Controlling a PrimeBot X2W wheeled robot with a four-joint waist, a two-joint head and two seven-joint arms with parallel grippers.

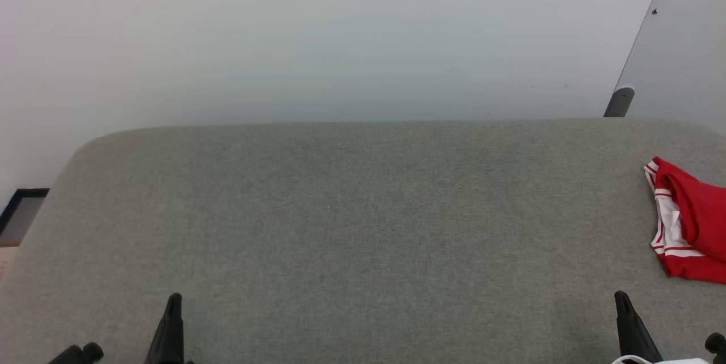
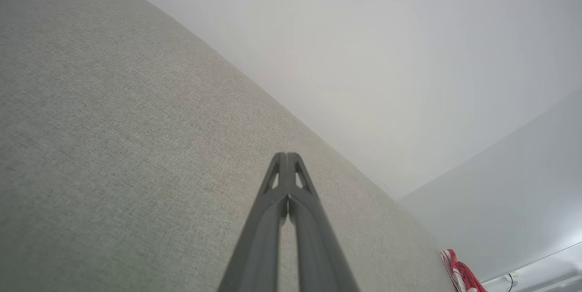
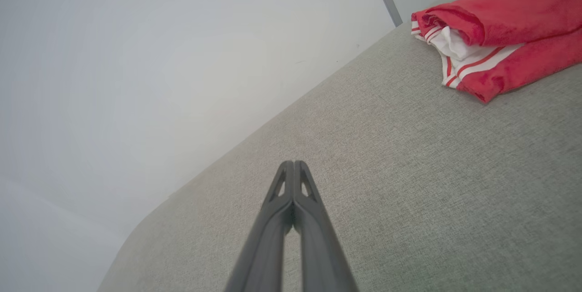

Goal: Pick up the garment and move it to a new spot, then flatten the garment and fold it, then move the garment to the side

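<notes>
The garment, bright red with white striped trim, lies folded at the right edge of the grey fabric surface, partly cut off by the frame. It also appears at the upper right of the right wrist view, garment, and as a small red patch far off, garment. My left gripper is shut and empty at the lower left, fingertips together over bare fabric. My right gripper is shut and empty at the lower right, short of the garment, its tips pressed together.
The grey padded surface has a rounded far edge against a pale wall. A grey panel with a metal foot stands at the back right. A dark framed object sits beyond the left edge.
</notes>
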